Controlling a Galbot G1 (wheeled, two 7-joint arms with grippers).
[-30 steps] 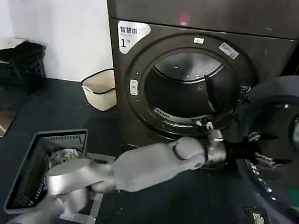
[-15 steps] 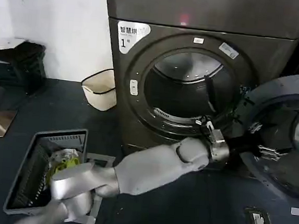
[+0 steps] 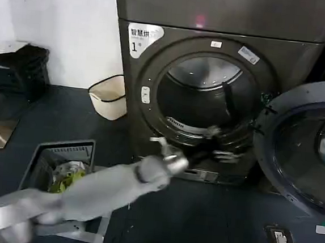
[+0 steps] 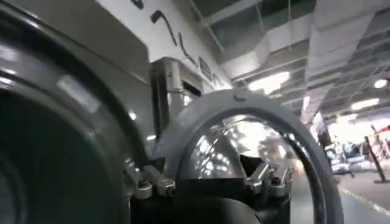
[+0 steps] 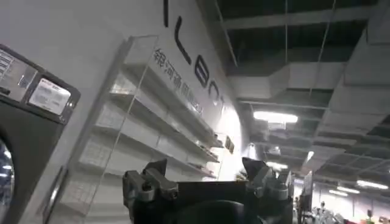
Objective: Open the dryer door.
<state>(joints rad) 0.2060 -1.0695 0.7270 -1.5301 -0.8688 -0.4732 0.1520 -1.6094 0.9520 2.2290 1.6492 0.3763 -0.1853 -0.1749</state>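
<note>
The dryer door (image 3: 303, 150), a wide ring around dark glass, stands swung out to the right of the machine with the white "1" sticker (image 3: 141, 38). The round drum opening (image 3: 201, 96) is uncovered. My left gripper (image 3: 219, 145) hovers at the lower rim of the opening, left of the door and apart from it. In the left wrist view the left gripper (image 4: 205, 182) is open and holds nothing, with the door (image 4: 239, 101) a little way ahead. My right gripper (image 5: 206, 178) is open, empty and aimed up at wall shelves.
A grey laundry basket (image 3: 34, 179) with clothes stands on the dark floor at the front left. A white bin (image 3: 111, 97) sits beside the machine's left side. A small device with a white cable (image 3: 280, 238) lies on the floor at the front right.
My left gripper has come off the door's edge and drawn back to the left, to the drum opening's lower rim. The door has swung a little farther right.
</note>
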